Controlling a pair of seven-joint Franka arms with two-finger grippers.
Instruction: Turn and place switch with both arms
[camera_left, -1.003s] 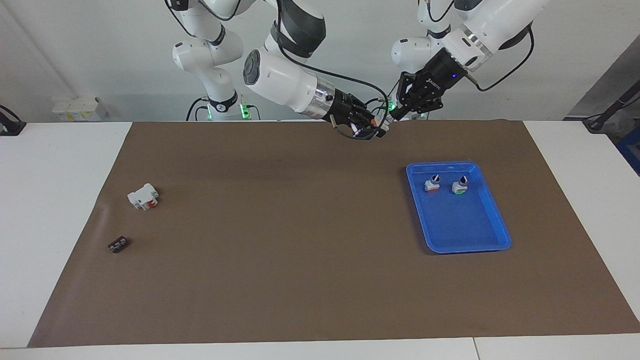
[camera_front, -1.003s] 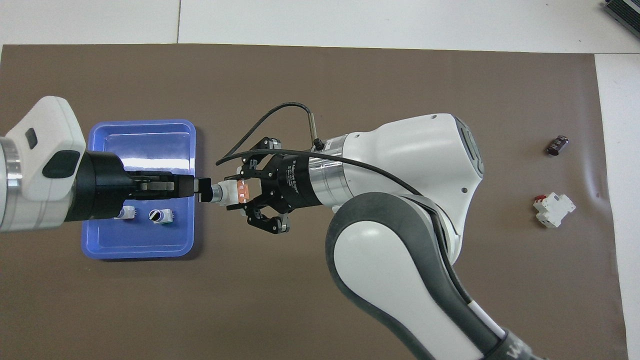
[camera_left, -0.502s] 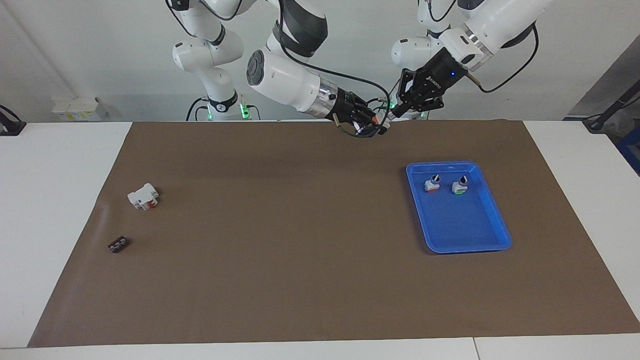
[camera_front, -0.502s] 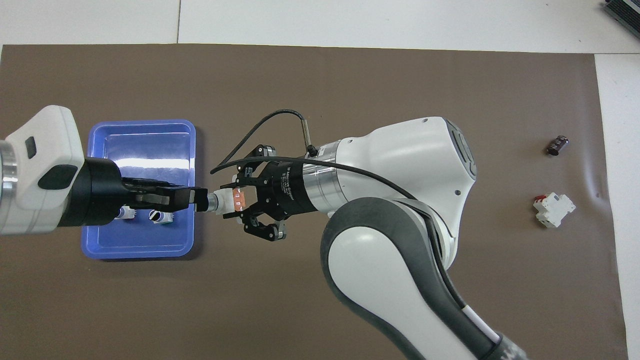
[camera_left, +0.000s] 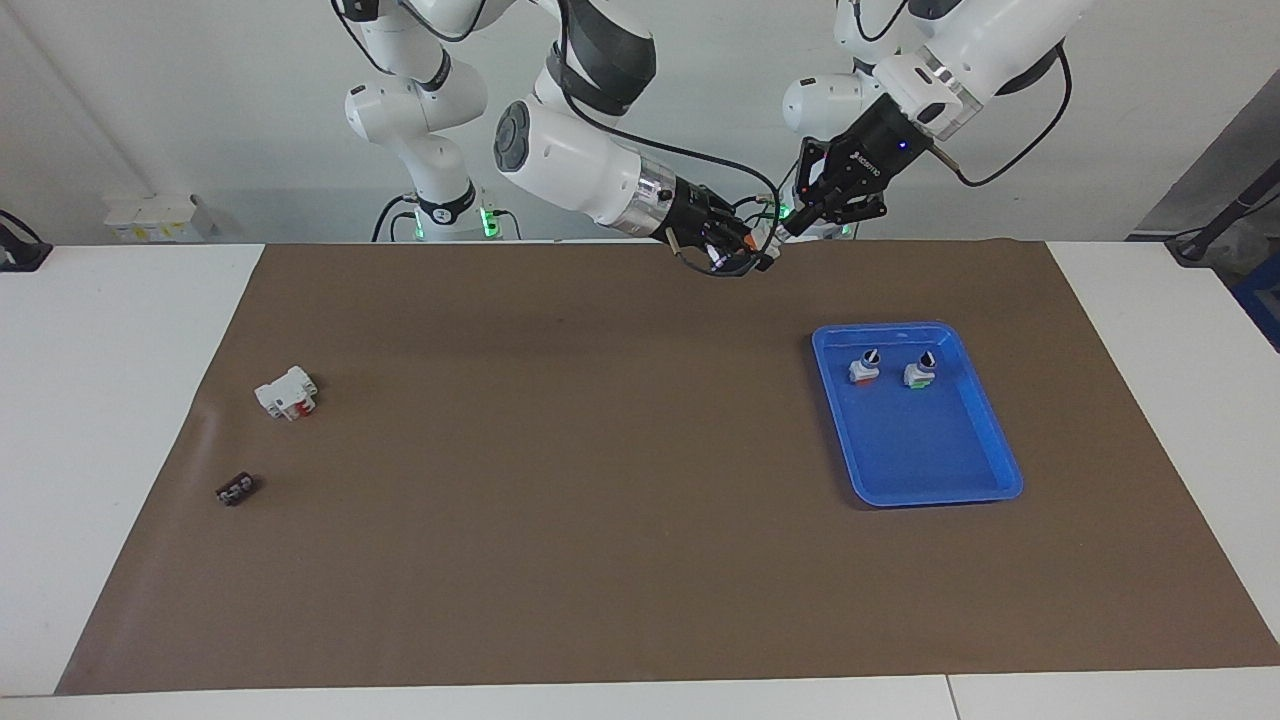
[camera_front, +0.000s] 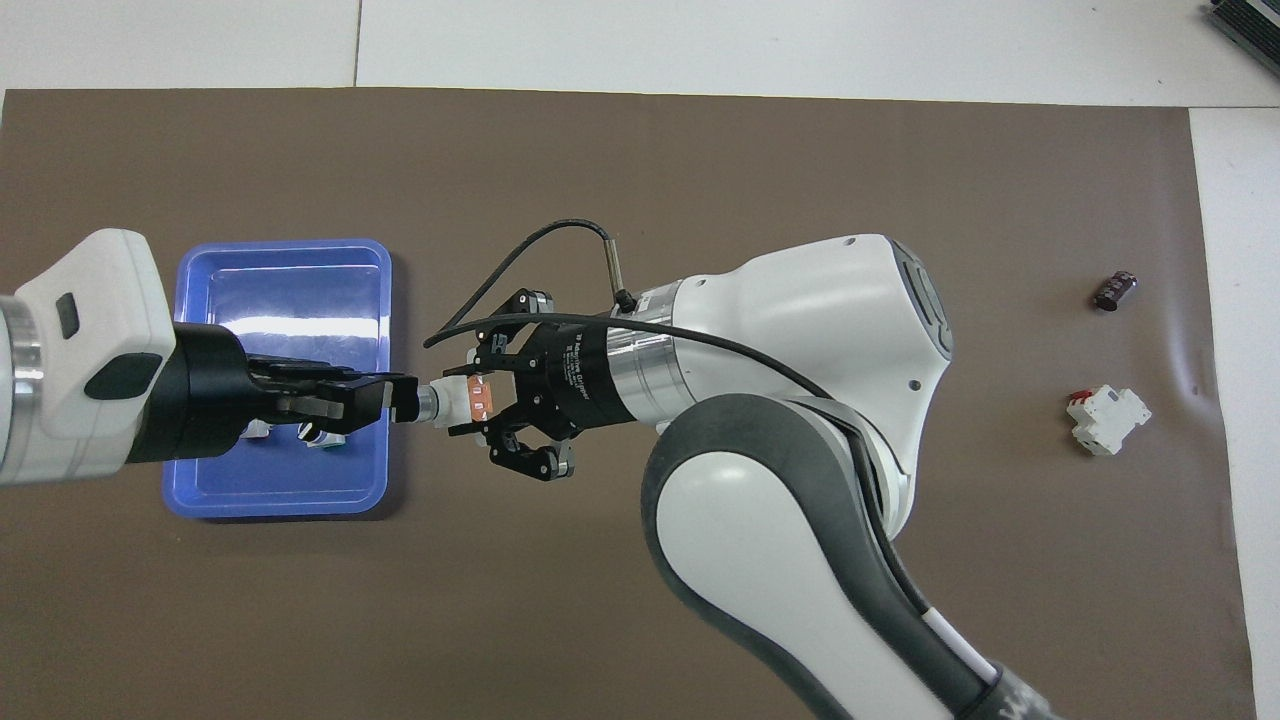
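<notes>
Overhead view: right claw (camera_front: 478, 398) clamps switch (camera_front: 462, 397) (mid-air), left claw (camera_front: 400, 398) pinches knob.

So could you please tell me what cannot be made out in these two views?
- Held switch: knob position, hidden inside the left end effector overhead; too small in the facing view.
- Two switches in the blue tray: overhead, the left end effector covers them.
- Small black part: too small to identify.

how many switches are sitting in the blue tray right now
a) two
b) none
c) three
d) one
a: the facing view shows two small switches side by side in the blue tray, an orange-based one and a green-based one, at the tray's end nearer the robots.
</notes>
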